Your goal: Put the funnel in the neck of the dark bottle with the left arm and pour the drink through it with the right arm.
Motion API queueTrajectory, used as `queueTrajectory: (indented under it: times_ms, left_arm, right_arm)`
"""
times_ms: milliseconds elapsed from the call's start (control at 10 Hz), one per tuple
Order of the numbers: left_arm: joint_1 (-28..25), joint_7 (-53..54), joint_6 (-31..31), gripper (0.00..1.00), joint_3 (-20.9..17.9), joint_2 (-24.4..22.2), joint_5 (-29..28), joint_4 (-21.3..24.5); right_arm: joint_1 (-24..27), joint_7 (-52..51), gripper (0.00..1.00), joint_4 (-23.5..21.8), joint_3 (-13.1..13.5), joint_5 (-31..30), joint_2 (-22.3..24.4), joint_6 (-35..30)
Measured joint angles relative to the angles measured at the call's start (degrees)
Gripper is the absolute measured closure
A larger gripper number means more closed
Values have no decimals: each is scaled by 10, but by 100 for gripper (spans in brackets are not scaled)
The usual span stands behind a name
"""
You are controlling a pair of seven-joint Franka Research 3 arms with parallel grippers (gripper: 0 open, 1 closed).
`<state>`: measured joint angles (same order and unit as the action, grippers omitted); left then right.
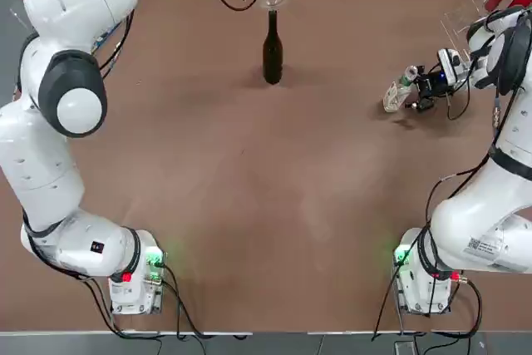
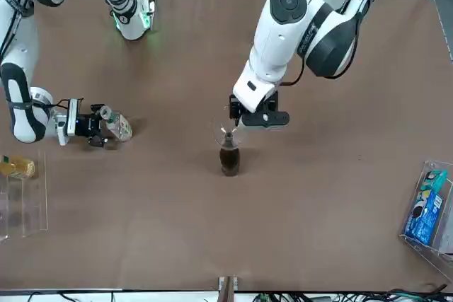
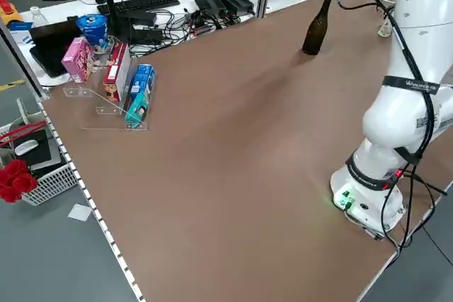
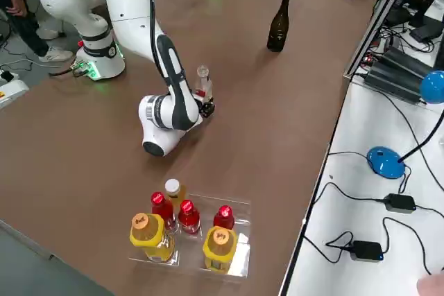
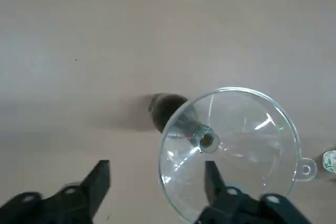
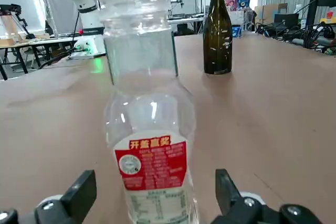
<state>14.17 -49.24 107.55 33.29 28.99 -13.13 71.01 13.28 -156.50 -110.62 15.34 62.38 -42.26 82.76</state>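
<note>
Dark glass marks the dark bottle [image 1: 272, 51] standing upright at the table's far middle, the funnel [image 5: 231, 148] seated in its neck; the left gripper [image 5: 157, 192] hangs spread just above it. Off right, the right gripper [image 6: 152, 195] brackets the drink [image 6: 149, 124], fingers apart, seemingly ready to grasp for pouring.

Overhead and front views facing oppositely, both sharing the dark bottle [image 1: 272, 51], wrist cameras seemingly close
</note>
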Motion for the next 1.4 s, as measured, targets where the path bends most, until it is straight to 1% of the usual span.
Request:
queueTrajectory:
  times_ms: [100, 300, 500, 600, 700, 800, 900, 1000, 1100, 1200, 1300, 1400]
  left_arm:
    - [0, 0, 0, 0, 0, 0, 0, 0]
    - [0, 1, 0, 0, 0, 0, 0, -1]
    - [-8, 11, 0, 0, 0, -2, 5, -5]
    - [-16, 13, 0, 0, -2, -5, 24, -7]
    - [-23, 15, 0, 0, -12, -9, 61, -8]
    - [-24, 17, 0, 0, -41, -13, 118, -9]
    - [-22, 19, 0, 0, -81, -15, 188, -9]
    - [-20, 21, 0, 0, -120, -16, 269, -9]
    - [-19, 18, -2, 0, -157, -16, 369, -9]
    - [-19, 4, -12, 0, -194, -12, 485, -4]
    - [-20, -4, -21, 0, -220, 2, 559, -1]
    - [-22, -5, -23, 0, -227, 20, 584, -1]
  right_arm:
    - [0, -1, 0, -1, -4, 8, -4, 0]
    - [-2, -1, 0, -2, -11, 13, -9, 0]
    - [-3, -2, 3, -2, -12, 14, -12, 0]
    - [-3, -2, 5, -2, -12, 14, -12, 0]
    - [-3, -2, 7, -2, -12, 14, -12, 0]
    - [-4, -2, 9, -2, -12, 14, -12, -1]
    - [-5, -2, 11, -2, -13, 14, -12, -3]
    - [-5, -3, 13, -2, -13, 14, -12, -5]
    - [-6, -4, 19, -2, -13, 14, -12, -7]
    - [-7, -5, 25, -2, -13, 15, -12, -8]
    - [-7, -5, 30, -2, -13, 15, -12, -8]
    - [-9, -5, 40, -2, -13, 15, -12, -9]
